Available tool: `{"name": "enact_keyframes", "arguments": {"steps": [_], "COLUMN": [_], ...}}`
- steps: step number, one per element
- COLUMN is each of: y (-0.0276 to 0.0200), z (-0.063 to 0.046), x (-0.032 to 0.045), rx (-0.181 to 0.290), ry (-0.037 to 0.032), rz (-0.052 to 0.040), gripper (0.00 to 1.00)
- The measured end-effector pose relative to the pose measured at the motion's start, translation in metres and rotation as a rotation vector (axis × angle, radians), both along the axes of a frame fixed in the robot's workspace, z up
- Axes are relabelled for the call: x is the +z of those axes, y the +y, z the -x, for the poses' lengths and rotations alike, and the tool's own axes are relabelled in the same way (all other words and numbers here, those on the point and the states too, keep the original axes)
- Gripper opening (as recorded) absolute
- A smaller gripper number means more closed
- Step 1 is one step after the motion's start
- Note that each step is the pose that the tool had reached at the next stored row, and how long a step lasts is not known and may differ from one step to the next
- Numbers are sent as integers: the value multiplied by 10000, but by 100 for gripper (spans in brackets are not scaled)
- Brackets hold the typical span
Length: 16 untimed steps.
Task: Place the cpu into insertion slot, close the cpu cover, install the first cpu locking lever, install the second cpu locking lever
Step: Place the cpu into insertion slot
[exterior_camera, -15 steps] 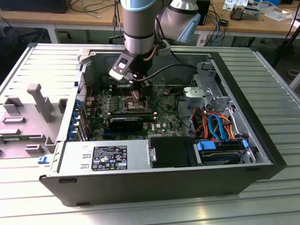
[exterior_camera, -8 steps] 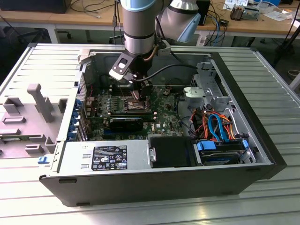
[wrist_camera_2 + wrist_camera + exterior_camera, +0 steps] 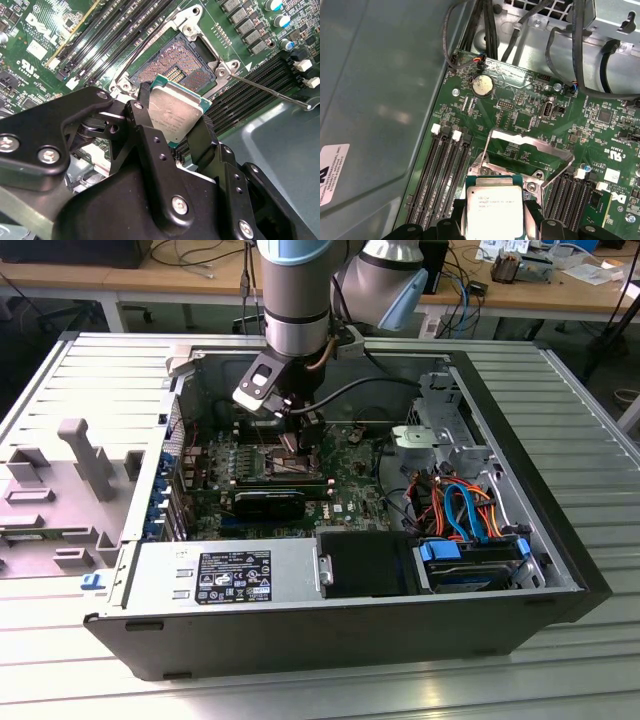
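Observation:
My gripper [image 3: 175, 112] is shut on the cpu [image 3: 176, 111], a flat square chip with a grey metal top, pinched at two opposite edges by the black fingers [image 3: 142, 100]. The chip hangs just above one edge of the insertion slot [image 3: 175, 57], whose gold contact field lies bare. In the first wrist view the cpu [image 3: 494, 205] sits between the fingers, and behind it the cpu cover [image 3: 542, 143] stands raised. A thin wire locking lever [image 3: 270, 92] juts out sideways from the socket corner. In the exterior view the gripper [image 3: 298, 435] reaches down into the open computer case.
Black memory slots [image 3: 125, 35] flank the socket on both sides. A black fan shroud [image 3: 268, 505] lies just in front of the gripper, with the grey power supply [image 3: 225, 570] nearer still. Orange and blue cables [image 3: 460, 505] crowd the exterior view's right. The case wall [image 3: 370, 100] stands close.

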<state>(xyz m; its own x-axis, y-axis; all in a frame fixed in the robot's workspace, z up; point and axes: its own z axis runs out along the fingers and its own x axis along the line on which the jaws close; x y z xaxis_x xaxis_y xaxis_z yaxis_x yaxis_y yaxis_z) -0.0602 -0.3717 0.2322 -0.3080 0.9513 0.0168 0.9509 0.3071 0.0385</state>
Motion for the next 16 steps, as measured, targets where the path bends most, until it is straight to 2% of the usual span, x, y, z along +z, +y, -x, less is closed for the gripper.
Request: {"name": "enact_keyframes", "arguments": {"steps": [16], "y": [0], "z": [0], "x": [-4], "rx": [-77], "ry": [0], "rz": [0], "gripper": [55]}}
